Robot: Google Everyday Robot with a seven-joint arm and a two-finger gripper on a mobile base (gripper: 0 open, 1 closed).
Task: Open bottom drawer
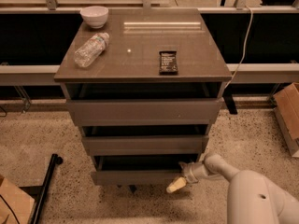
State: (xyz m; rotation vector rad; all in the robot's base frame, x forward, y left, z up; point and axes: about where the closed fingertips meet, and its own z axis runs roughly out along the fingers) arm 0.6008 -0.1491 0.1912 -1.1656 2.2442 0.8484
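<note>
The bottom drawer (140,175) is the lowest, narrowest grey-brown front of the cabinet. It stands pulled out a little, with a dark gap of interior showing above its front panel. My gripper (177,185) is at the drawer's right front corner, just below and in front of the panel, its cream fingertip pointing down to the left. My white arm (247,190) reaches in from the lower right.
On the cabinet top (140,55) lie a plastic bottle (91,49), a white bowl (94,16) and a dark snack bar (168,62). The two upper drawers (142,111) are slightly open. A black pole (44,190) lies on the floor at left, a cardboard box (288,111) at right.
</note>
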